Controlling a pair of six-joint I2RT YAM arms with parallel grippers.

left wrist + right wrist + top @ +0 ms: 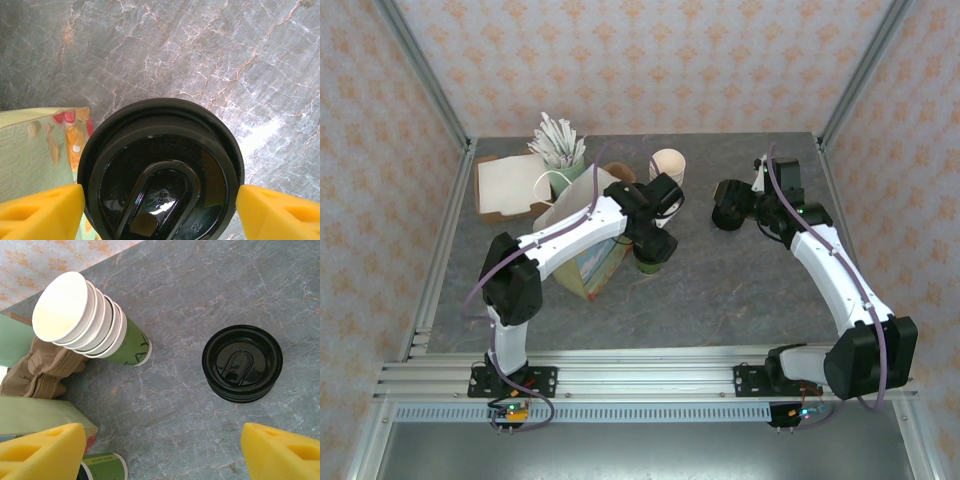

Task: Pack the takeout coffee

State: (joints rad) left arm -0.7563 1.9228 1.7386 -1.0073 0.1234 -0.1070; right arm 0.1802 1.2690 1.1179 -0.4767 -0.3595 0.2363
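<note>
The takeout coffee (162, 172), a cream and green paper cup under a round black lid, stands on the table beside the printed bag. Its green base (102, 467) also appears at the bottom of the right wrist view, and its green side (648, 264) in the top view. My left gripper (160, 210) comes straight down over it. The yellow fingers (45, 212) sit against the lid's rim on both sides, not shut on it. My right gripper (164, 452) hangs open above bare table, near the pile of black lids (242, 363).
A stack of lidless cream-and-green cups (90, 322) stands upright at the back. The printed paper bag (582, 262) lies under my left arm. Behind it are a cardboard box (508, 186), a cup of white packets (560, 142) and brown paper pieces (40, 371).
</note>
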